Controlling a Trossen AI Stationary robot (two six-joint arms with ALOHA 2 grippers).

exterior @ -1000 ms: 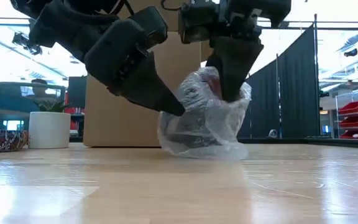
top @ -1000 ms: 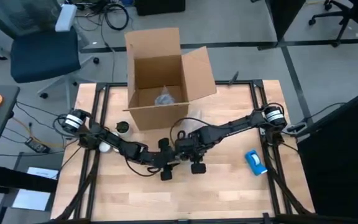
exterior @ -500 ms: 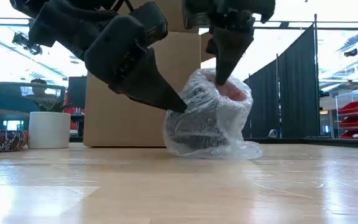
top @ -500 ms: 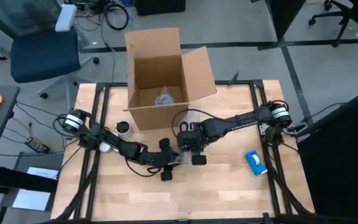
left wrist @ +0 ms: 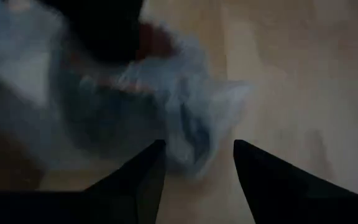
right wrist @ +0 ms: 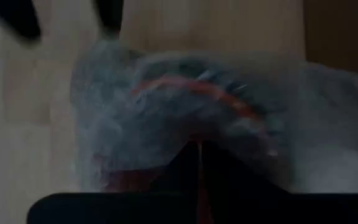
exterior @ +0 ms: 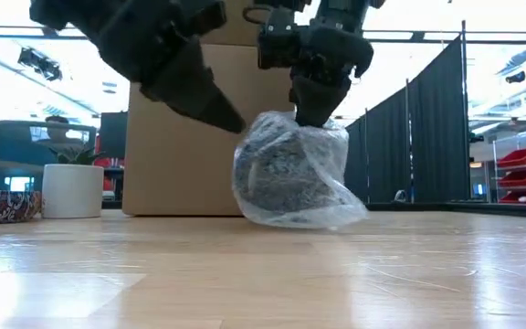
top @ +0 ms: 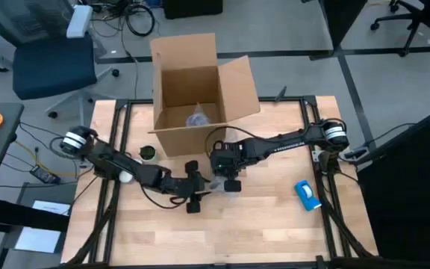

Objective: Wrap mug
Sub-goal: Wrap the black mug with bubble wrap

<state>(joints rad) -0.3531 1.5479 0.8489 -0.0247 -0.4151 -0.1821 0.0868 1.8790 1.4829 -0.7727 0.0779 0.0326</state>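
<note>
Left gripper (exterior: pixel 231 121): fingers parted, tips just beside the bundle, holding nothing.
Mug (right wrist: pixel 191 99): mid-table, swathed in bubble wrap (exterior: pixel 290 169).
Right gripper (exterior: pixel 307 114): pinched on the wrap's top.
Cardboard box (top: pixel 192 90): open, behind the bundle.

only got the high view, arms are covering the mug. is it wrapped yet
Observer: Yes. The low view shows the mug covered all round by bubble wrap.
Operator: which end effector has it
Observer: The right end effector pinches the top; its wrist view shows it shut on the red rim through the wrap.
Operator: and the left
Observer: The left end effector is open, pointed at the wrap's edge.
</note>
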